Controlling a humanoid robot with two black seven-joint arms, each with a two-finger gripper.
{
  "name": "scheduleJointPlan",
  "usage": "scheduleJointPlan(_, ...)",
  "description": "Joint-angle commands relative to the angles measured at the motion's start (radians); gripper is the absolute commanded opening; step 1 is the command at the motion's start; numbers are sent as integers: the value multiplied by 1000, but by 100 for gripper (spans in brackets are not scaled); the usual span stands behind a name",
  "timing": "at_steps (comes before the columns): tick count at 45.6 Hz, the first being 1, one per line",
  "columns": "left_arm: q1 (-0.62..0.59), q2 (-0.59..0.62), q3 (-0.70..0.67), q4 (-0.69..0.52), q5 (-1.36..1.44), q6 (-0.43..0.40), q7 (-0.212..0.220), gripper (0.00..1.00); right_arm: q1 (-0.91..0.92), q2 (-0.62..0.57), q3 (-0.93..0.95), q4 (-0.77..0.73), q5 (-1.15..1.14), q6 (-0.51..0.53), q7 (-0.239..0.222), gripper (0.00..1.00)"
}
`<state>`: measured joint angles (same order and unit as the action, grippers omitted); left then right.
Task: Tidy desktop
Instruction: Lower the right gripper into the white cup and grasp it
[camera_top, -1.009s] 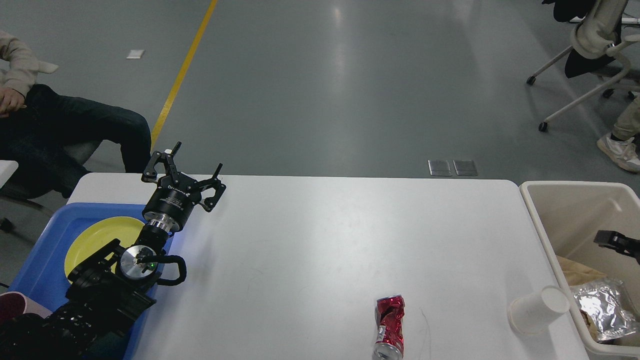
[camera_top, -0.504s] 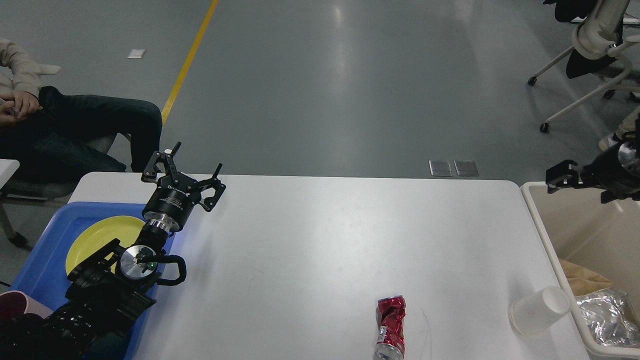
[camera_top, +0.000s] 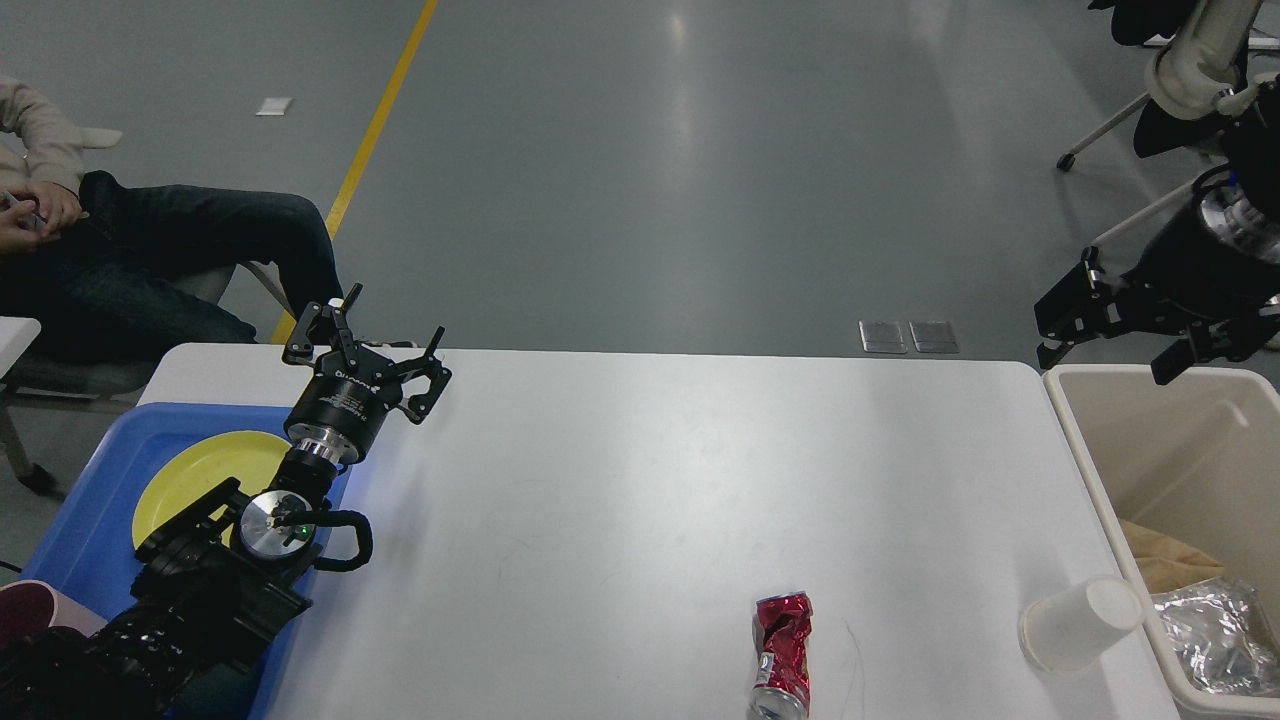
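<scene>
Nearest to us, at the near edge of the wide white rectangular desktop (camera_top: 620, 480), a crushed red metal drink can (camera_top: 780, 652) lies on its side, right of centre. Further right, near the desktop's right edge, a white paper cup (camera_top: 1080, 622) lies tipped over, its base pointing toward the beige plastic bin (camera_top: 1110, 470) that stands just beside the desktop on the right. Inside the bin we see crumpled silver foil (camera_top: 1215, 635) and a piece of brown paper (camera_top: 1165, 565) in its near part. At the near left corner, a dark red rounded object (camera_top: 25, 610) shows only partly, so we cannot tell what it is. A blue plastic tray (camera_top: 90, 490) sits on the left end of the desktop and holds a round yellow plate (camera_top: 195, 475). Our left arm rises over the tray, and our left gripper (camera_top: 365, 352) hangs above the far left part of the desktop with its fingers spread wide and nothing between them. Our right gripper (camera_top: 1115, 335) hovers above the far left corner of the bin, fingers apart and empty. Beyond the desktop, a seated person (camera_top: 130, 260) is on the far left, and a white wheeled office chair (camera_top: 1180, 90) stands on the grey floor (camera_top: 700, 180) at far right.
</scene>
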<state>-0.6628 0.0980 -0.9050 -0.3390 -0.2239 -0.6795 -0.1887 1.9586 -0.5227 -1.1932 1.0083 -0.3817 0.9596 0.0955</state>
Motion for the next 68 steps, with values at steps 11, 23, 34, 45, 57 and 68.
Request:
scheduleJointPlan(11, 0, 2, 0, 0, 0, 0, 0, 96, -277, -60, 40, -10, 10, 0, 0, 100)
scheduleJointPlan(23, 0, -1, 0, 0, 0, 0, 0, 96, -434, -43, 73, -13, 9, -68, -2, 100)
scheduleJointPlan(34, 0, -1, 0, 0, 0, 0, 0, 96, -497, -36, 84, -34, 9, -131, -2, 100)
scheduleJointPlan(45, 0, 2, 0, 0, 0, 0, 0, 96, -538, -34, 83, -53, 4, -182, -2, 100)
scheduleJointPlan(57, 0, -1, 0, 0, 0, 0, 0, 96, -587, -4, 84, -102, 9, -197, -2, 100)
scheduleJointPlan(68, 0, 2, 0, 0, 0, 0, 0, 96, -613, 4, 112, -102, 9, -259, -2, 100)
